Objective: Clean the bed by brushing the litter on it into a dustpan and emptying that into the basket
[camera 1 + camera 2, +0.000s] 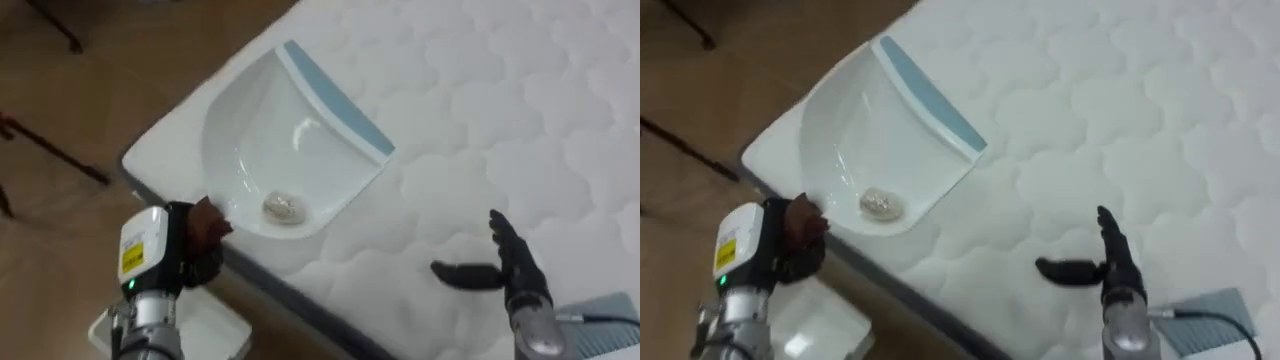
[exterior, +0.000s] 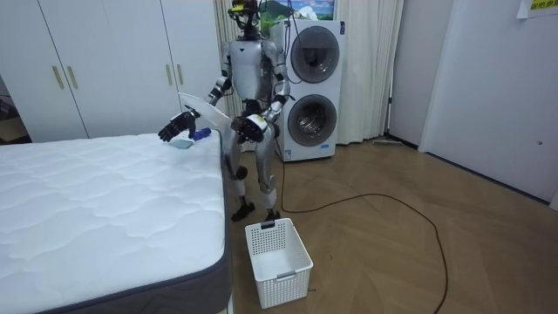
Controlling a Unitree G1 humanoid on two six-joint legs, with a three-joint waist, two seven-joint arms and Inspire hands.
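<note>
**As the robot is standing at the corner of the bed [image 1: 500, 100], a lump [image 1: 283, 207] is lying in its dustpan [image 1: 250, 140]**

While the robot is standing on the wooden floor [image 2: 392, 244] beside the bed's corner, its left hand [image 1: 195, 240] is curling its fingers round the near end of the white dustpan, which has a blue strip along its far edge. The dustpan is hanging tilted over the corner of the quilted mattress. The small, pale, crumpled lump is sitting in its deep end, close to the hand that is holding it. The right hand [image 1: 512, 265] is hovering over the mattress with fingers straight and thumb spread, holding nothing. A white lattice basket [image 2: 277, 260] is standing on the floor near the robot's feet, just off the bed's corner.
</note>
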